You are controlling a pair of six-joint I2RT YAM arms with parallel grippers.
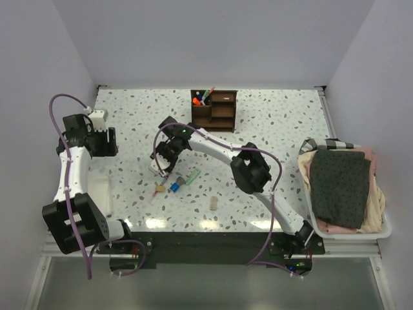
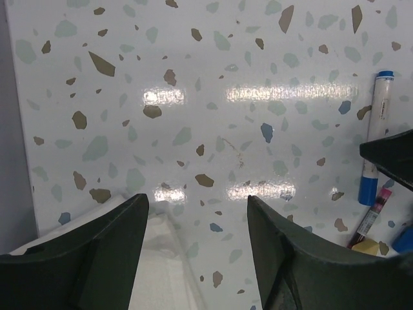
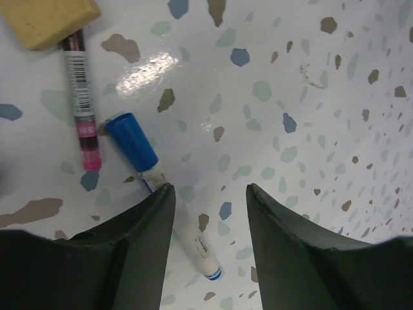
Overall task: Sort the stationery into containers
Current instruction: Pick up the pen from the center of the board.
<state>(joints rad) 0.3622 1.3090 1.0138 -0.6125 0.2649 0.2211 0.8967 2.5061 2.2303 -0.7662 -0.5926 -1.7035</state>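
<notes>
Stationery is found loose on the speckled table. A white blue-capped marker lies against one fingertip of the right gripper, whose jaws are about half open, evidently for a pick. A pink-and-black pen and a tan eraser block lie just beyond. The dark brown wooden organizer stands well ahead. The left gripper is spread wide and empty.

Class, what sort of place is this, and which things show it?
Likely a robot test cell: left arm and right arm at a speckled table, plain white walls around, wooden desk organizer.
</notes>
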